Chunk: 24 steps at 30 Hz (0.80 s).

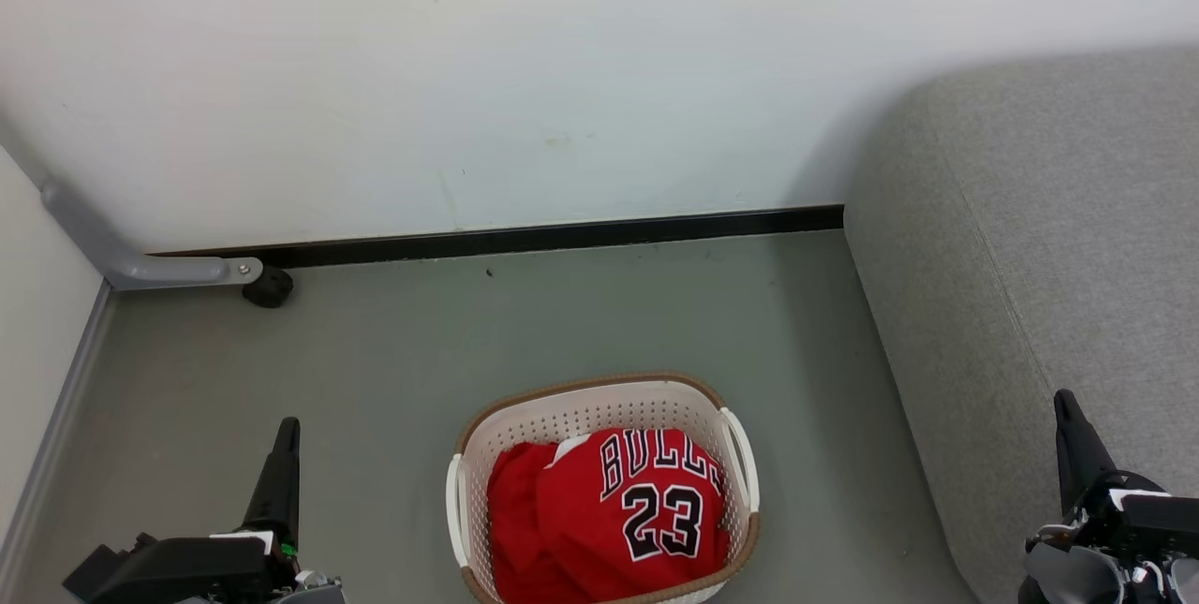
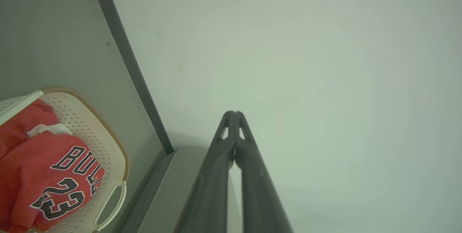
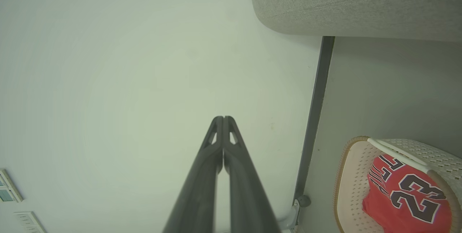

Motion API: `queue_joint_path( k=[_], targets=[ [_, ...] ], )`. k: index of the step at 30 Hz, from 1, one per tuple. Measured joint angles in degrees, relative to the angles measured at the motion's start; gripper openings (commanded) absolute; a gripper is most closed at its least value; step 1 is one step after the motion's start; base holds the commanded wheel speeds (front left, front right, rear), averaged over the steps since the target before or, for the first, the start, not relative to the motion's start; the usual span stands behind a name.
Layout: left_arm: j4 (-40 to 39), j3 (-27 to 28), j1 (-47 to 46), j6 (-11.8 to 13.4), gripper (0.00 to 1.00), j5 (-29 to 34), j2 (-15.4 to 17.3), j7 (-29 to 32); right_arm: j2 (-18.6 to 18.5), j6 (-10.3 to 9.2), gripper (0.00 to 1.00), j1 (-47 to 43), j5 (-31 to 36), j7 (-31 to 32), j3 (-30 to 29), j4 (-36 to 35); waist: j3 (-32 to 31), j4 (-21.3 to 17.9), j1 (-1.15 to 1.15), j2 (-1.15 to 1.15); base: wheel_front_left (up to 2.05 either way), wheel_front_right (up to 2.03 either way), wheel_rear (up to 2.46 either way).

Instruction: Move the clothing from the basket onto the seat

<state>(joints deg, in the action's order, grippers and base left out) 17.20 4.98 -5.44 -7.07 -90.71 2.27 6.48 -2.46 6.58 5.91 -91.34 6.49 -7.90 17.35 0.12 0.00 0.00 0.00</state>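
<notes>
The red clothing [image 1: 609, 520], topped by a "BULLS 23" jersey, lies bunched in the cream basket [image 1: 599, 401] on the grey floor at bottom centre. The light-grey seat [image 1: 1040, 239] fills the right side. My left gripper [image 1: 286, 431] is shut and empty, left of the basket and apart from it. My right gripper [image 1: 1063, 403] is shut and empty at the lower right, in front of the seat's edge. In the left wrist view the shut gripper [image 2: 234, 113] points at the wall, with the clothing [image 2: 43, 175] and basket [image 2: 112, 146] at lower left. In the right wrist view the shut gripper [image 3: 222, 118] faces the wall, with the clothing [image 3: 404, 197], basket [image 3: 346, 175] and seat [image 3: 353, 1] to the right.
A white wall [image 1: 562, 70] with a dark baseboard [image 1: 562, 234] runs behind the basket. A grey furniture leg with a black foot [image 1: 269, 287] stands at the left by the wall. Open floor [image 1: 562, 323] lies between basket and wall.
</notes>
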Motion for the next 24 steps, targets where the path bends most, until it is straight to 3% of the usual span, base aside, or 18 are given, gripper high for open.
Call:
queue_joint_path(
  k=[24],
  targets=[
    [0.00,0.00,0.00,0.00,0.00,0.00,0.00,0.00,0.00,0.00,0.00,0.00,0.00,0.00,0.00,-0.01,0.00,0.00,0.00,0.00,0.00,0.00,0.00]
  ],
)
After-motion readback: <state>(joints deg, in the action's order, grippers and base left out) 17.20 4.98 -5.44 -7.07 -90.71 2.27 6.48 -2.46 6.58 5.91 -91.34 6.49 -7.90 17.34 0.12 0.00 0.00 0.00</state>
